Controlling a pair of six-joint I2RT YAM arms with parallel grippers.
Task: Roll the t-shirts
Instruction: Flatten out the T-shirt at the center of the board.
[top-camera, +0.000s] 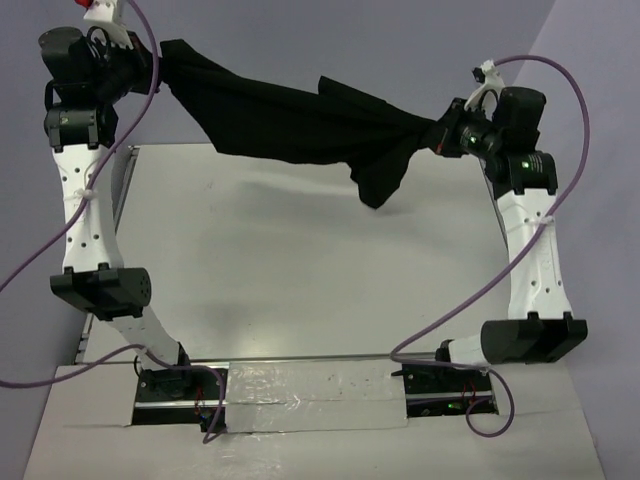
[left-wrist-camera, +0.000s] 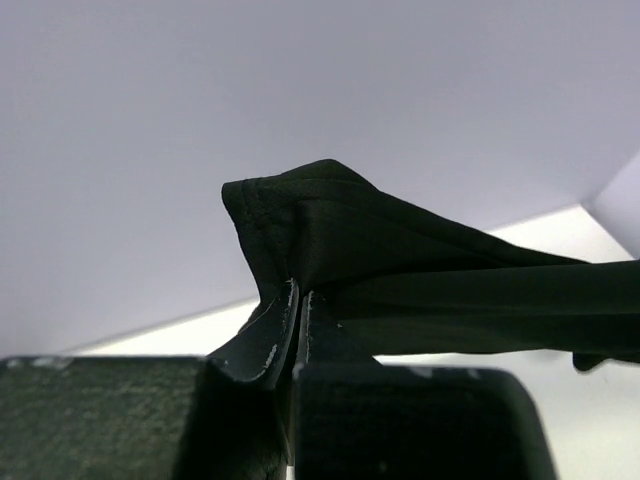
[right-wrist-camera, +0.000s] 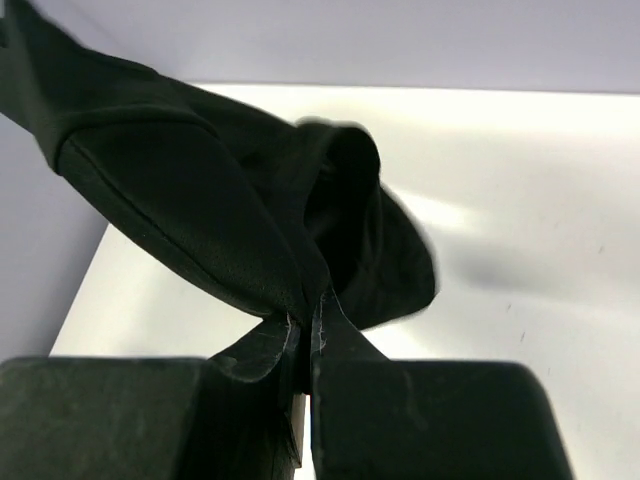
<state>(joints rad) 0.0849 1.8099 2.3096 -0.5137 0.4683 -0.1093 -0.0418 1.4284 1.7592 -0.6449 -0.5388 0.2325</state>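
Pale grey table (top-camera: 300, 260) is seen below, backed by lilac walls. Well above it, the plain black short-sleeved fabric t-shirt (top-camera: 300, 125) is strung crosswise, long axis left to right. One end is clamped tight in the left jaws, the other in the right jaws. A flap droops nearer the right. No obstacle is spotted underneath, tbh.

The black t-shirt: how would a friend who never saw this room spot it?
Above the pale table, the t-shirt hangs in the air, stretched between the left gripper and the right gripper, both clamped on it. It is the only soft, sagging black thing there; the grippers are rigid.
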